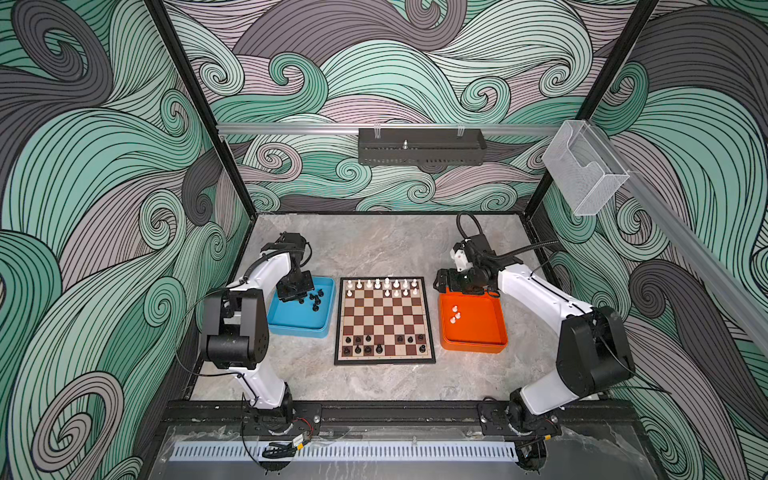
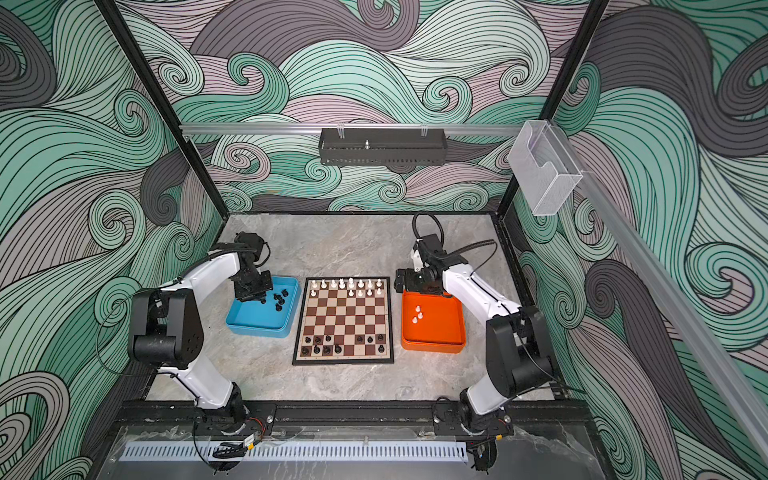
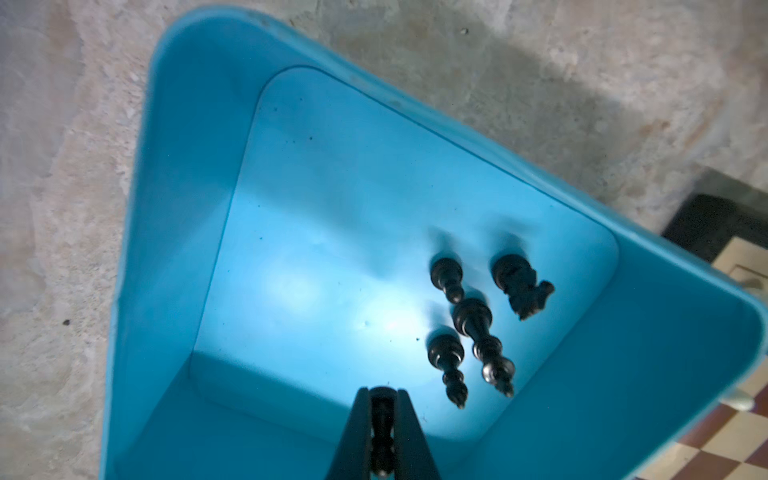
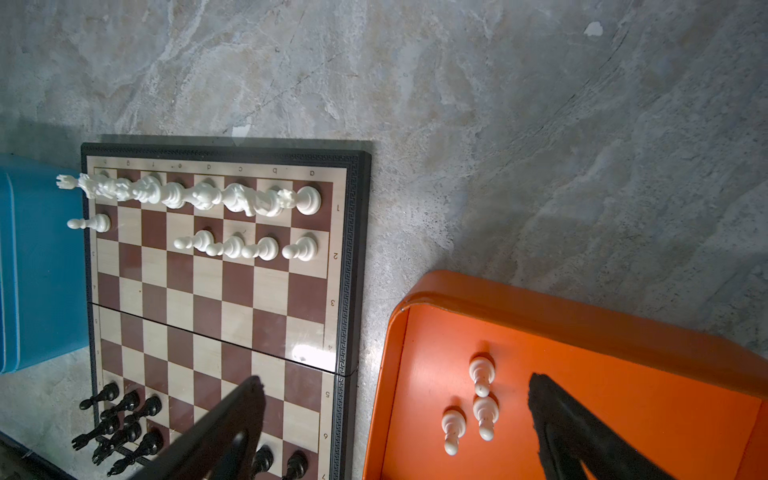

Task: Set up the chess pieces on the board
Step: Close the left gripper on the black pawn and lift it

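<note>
Left pincer [image 3: 382, 395] is clamped tight on one black piece [image 3: 382, 428] just above the blue tray [image 3: 187, 208], with loose black pieces [image 3: 478, 328] lying on the tray floor just beside it. Right pincer [image 4: 395, 380] hangs wide apart over the gap between the board [image 1: 384, 320] and the orange tray [image 4: 582, 320], three white pawns [image 4: 482, 374] waiting below. Here's the danger: this glossy piece seems to sit lengthwise in my grip, so it could twist or slip on the lift, clip the tray wall, or topple the black neighbours crowded on the board's near rows.
</note>
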Tool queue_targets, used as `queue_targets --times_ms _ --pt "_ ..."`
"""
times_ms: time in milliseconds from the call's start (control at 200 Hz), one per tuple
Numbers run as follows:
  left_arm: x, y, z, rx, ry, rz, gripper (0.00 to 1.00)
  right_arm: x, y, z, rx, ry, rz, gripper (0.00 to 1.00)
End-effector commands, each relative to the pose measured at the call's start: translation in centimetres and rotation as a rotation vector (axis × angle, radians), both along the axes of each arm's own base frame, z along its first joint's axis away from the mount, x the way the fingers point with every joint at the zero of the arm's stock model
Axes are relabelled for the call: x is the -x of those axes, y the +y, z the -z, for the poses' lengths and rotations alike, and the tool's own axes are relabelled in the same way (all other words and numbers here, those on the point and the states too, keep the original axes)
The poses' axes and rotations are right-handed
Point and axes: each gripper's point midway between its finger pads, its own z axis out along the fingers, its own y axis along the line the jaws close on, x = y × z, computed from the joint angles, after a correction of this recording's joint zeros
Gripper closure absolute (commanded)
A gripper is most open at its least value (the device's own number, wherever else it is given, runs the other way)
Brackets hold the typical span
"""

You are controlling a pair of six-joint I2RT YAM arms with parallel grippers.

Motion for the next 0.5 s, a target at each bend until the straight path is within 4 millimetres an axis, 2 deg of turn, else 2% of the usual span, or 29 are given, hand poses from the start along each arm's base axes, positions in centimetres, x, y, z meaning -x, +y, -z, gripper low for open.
queue_targets --times_ms 0,195,495 --pt "1.3 -0.8 -1.7 -0.023 0.004 0.045 0.9 -0.4 -0.1 -0.8 -0.004 -0.007 0.011 0.01" --pt "1.6 -3.4 -3.3 -0.009 -0.011 0.112 0.9 -0.2 -0.1 -0.9 -0.008 -0.006 0.015 0.01" --pt "3.0 -9.0 -5.3 0.054 -0.039 0.238 0.89 0.1 -0.4 -1.0 -0.001 -0.015 0.015 0.01"
